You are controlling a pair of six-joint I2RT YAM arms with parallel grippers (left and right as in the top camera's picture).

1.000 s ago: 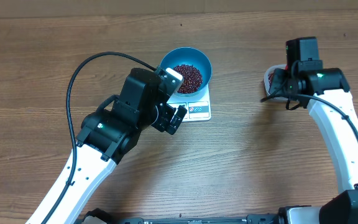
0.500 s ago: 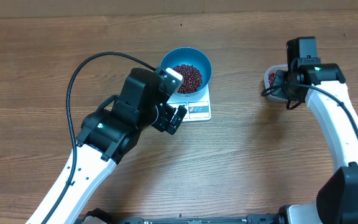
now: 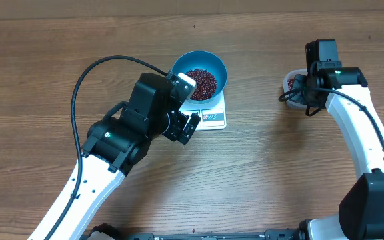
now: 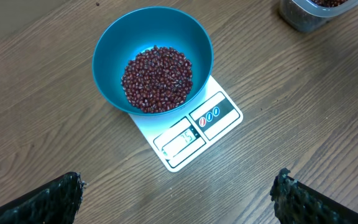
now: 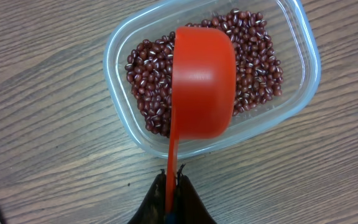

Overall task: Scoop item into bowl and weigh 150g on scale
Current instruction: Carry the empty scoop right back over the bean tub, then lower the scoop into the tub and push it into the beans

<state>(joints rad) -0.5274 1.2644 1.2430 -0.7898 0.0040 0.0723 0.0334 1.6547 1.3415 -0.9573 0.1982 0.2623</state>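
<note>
While left claw (image 4: 179,202) gapes and right claw (image 5: 171,199) pinches a scoop (image 5: 204,81), red-brown beans (image 4: 157,78) line the bowl (image 4: 114,56).

You see a brown wooden table (image 3: 279,187), its grain running left to right in your overhead view. A thin seam crosses it near the far edge, with a small dark speck (image 3: 194,27) just beside it. The light is soft and even

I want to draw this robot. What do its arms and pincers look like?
Both arms are white tubes with chunky black joints. The left arm has a looping black cable and a tiny green light; the right arm has both too. The left pincer has bumpy black fingers; the right pincer is dark too.
</note>
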